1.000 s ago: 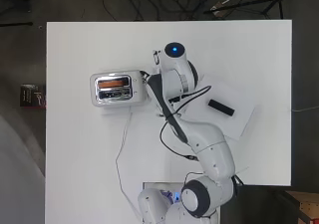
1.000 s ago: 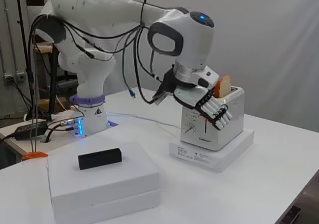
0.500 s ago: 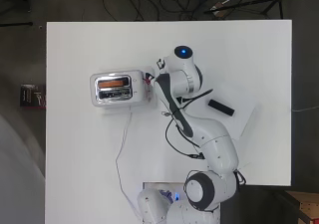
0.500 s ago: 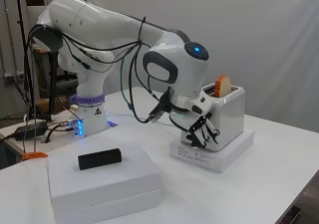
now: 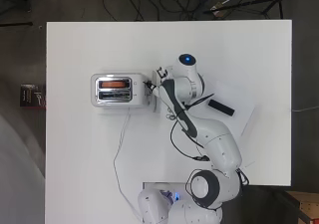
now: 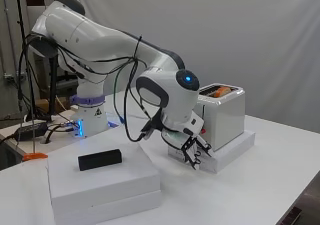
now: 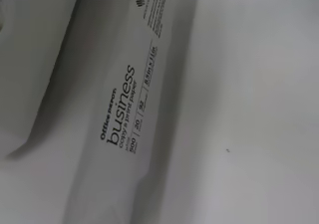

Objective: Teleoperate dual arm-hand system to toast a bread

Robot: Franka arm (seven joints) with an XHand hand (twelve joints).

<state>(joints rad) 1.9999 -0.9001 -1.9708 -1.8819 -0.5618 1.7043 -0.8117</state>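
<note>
A silver toaster [image 5: 119,97] [image 6: 226,119] stands on a white ream of paper [image 6: 235,150] left of the table's middle. A browned bread slice [image 5: 114,83] [image 6: 220,91] sits low in one slot, its top just showing. My hand [image 6: 192,147] hangs low at the toaster's near end, level with the ream, fingers curled downward with nothing seen in them. From overhead the arm covers most of the hand [image 5: 149,86], which lies at the toaster's right end. The wrist view shows only the toaster's lower side, the ream's wrapper [image 7: 124,124] and the table [image 7: 249,109].
A stack of white boxes [image 5: 239,119] [image 6: 110,180] with a black block [image 5: 221,107] [image 6: 100,159] on top sits right of the arm. The toaster's white cord [image 5: 119,144] trails toward the arm's base.
My hand has dropped down along the toaster's end, from beside its upper part to near the ream. The bread has sunk from standing tall to low in the slot.
</note>
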